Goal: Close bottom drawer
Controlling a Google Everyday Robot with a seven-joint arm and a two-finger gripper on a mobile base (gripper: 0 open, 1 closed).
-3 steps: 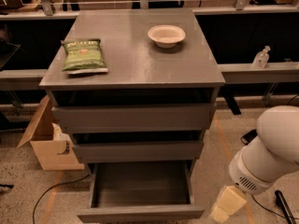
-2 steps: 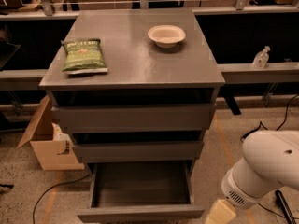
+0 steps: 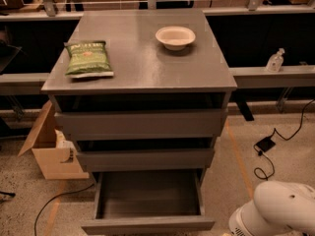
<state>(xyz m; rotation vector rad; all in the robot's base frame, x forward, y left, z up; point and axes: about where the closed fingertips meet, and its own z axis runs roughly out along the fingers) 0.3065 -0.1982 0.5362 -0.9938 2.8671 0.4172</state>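
Left of the grey cabinet (image 3: 140, 132), an open cardboard box (image 3: 47, 154) stands on the floor against the cabinet's side. Its flap is raised, and something pale sits in it, too dim to name. A dark cable (image 3: 51, 203) curls over the floor in front of the box and runs off the lower edge.

On the cabinet's counter (image 3: 147, 70), a green snack bag (image 3: 88, 59) lies flat near the left front corner. A pale bowl (image 3: 175, 37) stands towards the right rear, well apart from the bag. Only its own light inner surface shows.

Under the counter, the top drawer (image 3: 140, 123) and the middle drawer (image 3: 145, 159) each stand a little way out. A dark gap runs above each front, and their insides are hidden. The bottom drawer (image 3: 147, 225) is pulled far out from the cabinet's foot. Its plain front lies almost at the lower edge, and its grey floor shows bare.

Right of the cabinet, a small clear bottle (image 3: 275, 60) stands on a ledge behind it. A black block with a cord (image 3: 266, 145) lies on the floor. At the lower right, beside the bottom drawer's front corner, the white robot arm (image 3: 280, 214) is cut off by the edges. The hand lies beyond the lower edge, so it cannot be told whether it is apart or together.
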